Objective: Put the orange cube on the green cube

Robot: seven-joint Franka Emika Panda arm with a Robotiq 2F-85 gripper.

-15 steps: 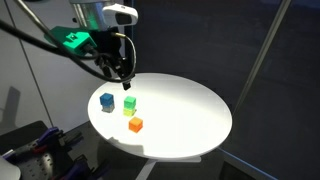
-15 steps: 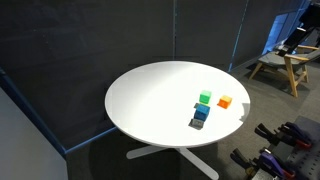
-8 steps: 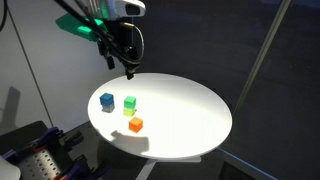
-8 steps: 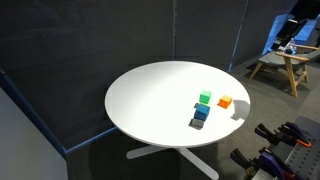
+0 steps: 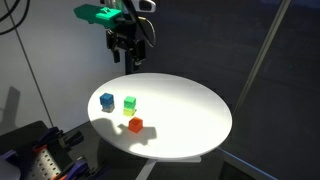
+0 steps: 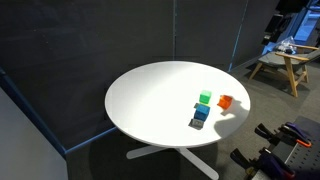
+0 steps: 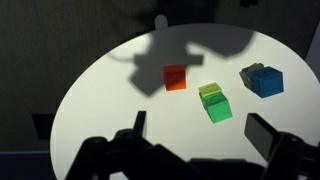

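Orange cube [image 5: 136,125] sits by itself on the round white table [image 5: 195,115], close to the green cube [image 5: 130,103] but not touching it and not yet stacked. The gripper [image 5: 131,66] hangs high above the table's far side, well clear of every block.

In the wrist view its two fingers [image 7: 139,125] stand wide apart at the bottom edge with nothing between them, so the gripper [image 7: 195,130] is empty.

From that view the orange cube [image 7: 175,77] lies ahead of the gripper and a little left of its centre line. The green cube [image 7: 214,102] lies nearer, slightly right of centre, and partly on the way to the orange one. A blue cube [image 7: 262,79] rests further right, apart from both.

A cube has no long axis to line up on. The orange one's sides look roughly square to the line between the fingers, while the green one sits a touch turned.

In an exterior view the orange cube [image 6: 225,101] is just beside the green cube [image 6: 205,98], with the blue cube [image 6: 200,115] close by.

The pickup probably calls for a descent that shifts forward and left, past the green block without brushing it, and little or no wrist turn. Only one arm works here, and no container is in view.
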